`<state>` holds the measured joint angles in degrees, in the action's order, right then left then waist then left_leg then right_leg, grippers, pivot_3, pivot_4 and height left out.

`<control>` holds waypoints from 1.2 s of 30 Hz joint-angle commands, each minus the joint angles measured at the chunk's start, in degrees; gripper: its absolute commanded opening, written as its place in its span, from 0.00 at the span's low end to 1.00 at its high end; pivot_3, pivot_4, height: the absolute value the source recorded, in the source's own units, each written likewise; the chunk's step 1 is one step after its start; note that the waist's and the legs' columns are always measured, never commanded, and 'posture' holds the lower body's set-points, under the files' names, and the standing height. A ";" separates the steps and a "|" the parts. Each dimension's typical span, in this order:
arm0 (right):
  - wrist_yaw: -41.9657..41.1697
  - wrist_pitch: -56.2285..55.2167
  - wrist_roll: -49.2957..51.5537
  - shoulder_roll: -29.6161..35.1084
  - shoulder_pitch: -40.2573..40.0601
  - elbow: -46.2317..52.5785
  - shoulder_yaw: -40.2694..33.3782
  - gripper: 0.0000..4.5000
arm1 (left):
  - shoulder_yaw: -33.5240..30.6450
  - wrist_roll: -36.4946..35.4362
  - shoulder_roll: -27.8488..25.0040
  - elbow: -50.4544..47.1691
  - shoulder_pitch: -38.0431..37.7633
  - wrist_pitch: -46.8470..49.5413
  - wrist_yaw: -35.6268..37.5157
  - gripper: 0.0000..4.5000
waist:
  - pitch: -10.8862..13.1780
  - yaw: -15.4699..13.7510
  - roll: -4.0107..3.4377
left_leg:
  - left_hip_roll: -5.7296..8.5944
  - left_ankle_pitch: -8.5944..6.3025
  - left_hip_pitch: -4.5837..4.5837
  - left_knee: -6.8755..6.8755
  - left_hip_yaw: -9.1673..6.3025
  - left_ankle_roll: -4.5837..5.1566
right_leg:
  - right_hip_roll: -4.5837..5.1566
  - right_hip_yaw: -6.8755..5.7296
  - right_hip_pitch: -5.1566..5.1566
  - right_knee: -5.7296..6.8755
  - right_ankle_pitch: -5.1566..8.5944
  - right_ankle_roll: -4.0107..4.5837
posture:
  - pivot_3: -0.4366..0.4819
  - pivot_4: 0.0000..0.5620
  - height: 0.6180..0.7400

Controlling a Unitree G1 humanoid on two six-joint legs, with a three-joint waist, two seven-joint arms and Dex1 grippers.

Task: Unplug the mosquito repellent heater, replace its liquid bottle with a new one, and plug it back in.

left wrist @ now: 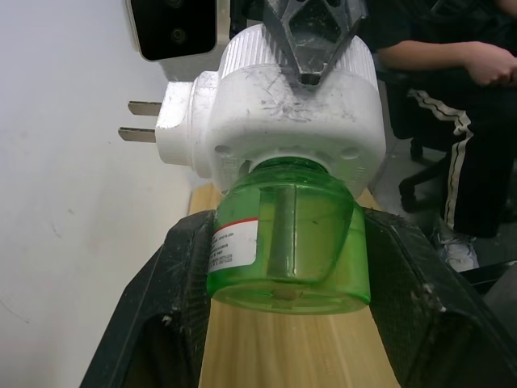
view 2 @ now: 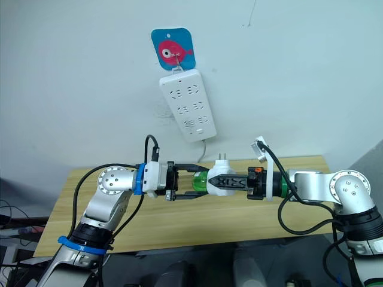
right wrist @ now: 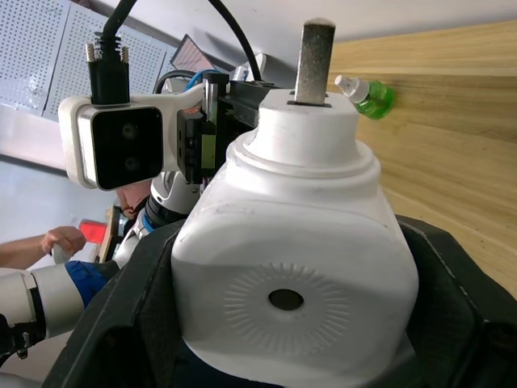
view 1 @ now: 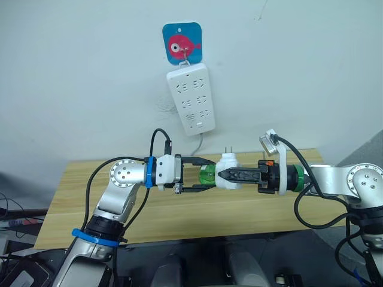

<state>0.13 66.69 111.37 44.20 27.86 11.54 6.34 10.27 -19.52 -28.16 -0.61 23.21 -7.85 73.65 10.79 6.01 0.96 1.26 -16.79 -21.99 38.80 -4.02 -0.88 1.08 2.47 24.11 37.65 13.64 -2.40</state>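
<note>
A pale wooden counter [view 1: 179,209] stands against a plain white wall, where a long white power strip [view 1: 191,98] hangs. Above the counter's middle, the right gripper [view 1: 222,174] has its jaws clamped on the small white rounded plastic heater [view 1: 228,164], and the left gripper [view 1: 210,176] has its jaws closed around the heater's green translucent bottle [view 1: 207,175].

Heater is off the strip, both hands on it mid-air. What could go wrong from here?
The left hand grips only the green bottle, and the right hand only the mosquito repellent heater, above the table. A slip while unscrewing could drop either. The spare bottle standing on the table could get knocked.
</note>
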 commanded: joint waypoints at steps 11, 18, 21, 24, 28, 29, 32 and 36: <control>-10.63 1.05 -5.69 1.71 3.66 10.45 -0.94 0.70 | 2.68 -25.11 -12.42 -8.01 13.40 58.96 6.67 0.52 | 0.34 0.41 -0.02 | 0.02 0.00 -0.02 0.01 -0.07 0.00 | -0.14 -0.25 0.04 0.06 0.26 -0.41 | 0.29 0.31 1.00; -8.09 -0.63 -2.51 2.60 1.58 9.01 -1.38 0.69 | 1.83 -19.05 -10.58 -7.10 11.17 47.33 7.46 0.67 | 0.34 0.13 -0.02 | 0.03 0.00 -0.05 -0.01 -0.11 0.00 | 0.02 -0.11 0.06 0.04 0.12 -0.17 | 0.30 0.31 1.00; -6.65 -1.72 0.09 3.78 -0.18 7.55 -2.33 0.67 | -0.49 -14.31 -9.25 -6.37 7.40 33.73 8.04 0.85 | 0.34 0.07 -0.02 | 0.03 0.00 -0.04 -0.03 -0.06 0.00 | 0.15 -0.04 0.06 0.02 0.09 -0.10 | 0.30 0.31 1.00; -6.06 -2.75 1.57 4.82 -2.21 5.93 -3.71 0.67 | -3.05 -9.47 -7.57 -4.86 2.65 18.99 7.20 0.99 | 0.35 -0.06 -0.01 | 0.02 0.00 -0.06 -0.04 -0.07 -0.01 | 0.20 -0.04 0.08 -0.01 0.07 -0.07 | 0.30 0.31 1.00; -6.82 -3.10 1.63 4.96 -4.44 4.91 -5.54 0.67 | -5.48 -6.28 -3.98 -3.37 -2.08 6.21 4.90 0.99 | 0.35 -0.88 0.00 | 0.02 0.00 -0.05 -0.03 -0.04 -0.01 | 0.23 0.00 0.06 -0.04 0.07 -0.06 | 0.31 0.31 1.00; -7.03 -3.06 1.63 4.77 -4.83 4.92 -5.76 0.67 | -5.78 -5.71 -2.72 -3.19 -2.48 4.21 3.63 0.99 | 0.35 -1.11 0.00 | 0.02 0.00 -0.07 -0.02 -0.03 0.00 | 0.23 0.00 0.06 -0.05 0.07 -0.06 | 0.31 0.31 1.00; -7.25 -3.36 1.63 3.61 -5.64 4.99 -6.23 0.67 | -4.79 -4.48 -0.04 -3.61 -2.92 1.58 1.05 0.99 | 0.35 -1.46 0.00 | 0.03 0.00 -0.07 0.04 -0.04 -0.01 | 0.22 -0.03 0.00 -0.05 0.07 -0.07 | 0.31 0.31 1.00; -7.19 -3.45 1.63 2.41 -5.99 5.64 -6.17 0.67 | -2.97 -3.51 2.12 -3.36 -2.08 1.17 -0.80 0.99 | 0.35 -1.40 0.00 | 0.05 0.00 -0.07 0.06 -0.02 0.00 | 0.21 -0.02 0.00 -0.04 0.06 -0.08 | 0.31 0.30 1.00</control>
<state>-6.13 64.18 111.03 46.91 21.65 15.28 1.86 6.90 -23.52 -26.56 -2.55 20.29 -5.61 73.82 11.15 4.61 0.96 1.31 -16.79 -22.07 38.86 -4.04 -0.88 1.28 2.44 24.11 37.61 13.70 -2.48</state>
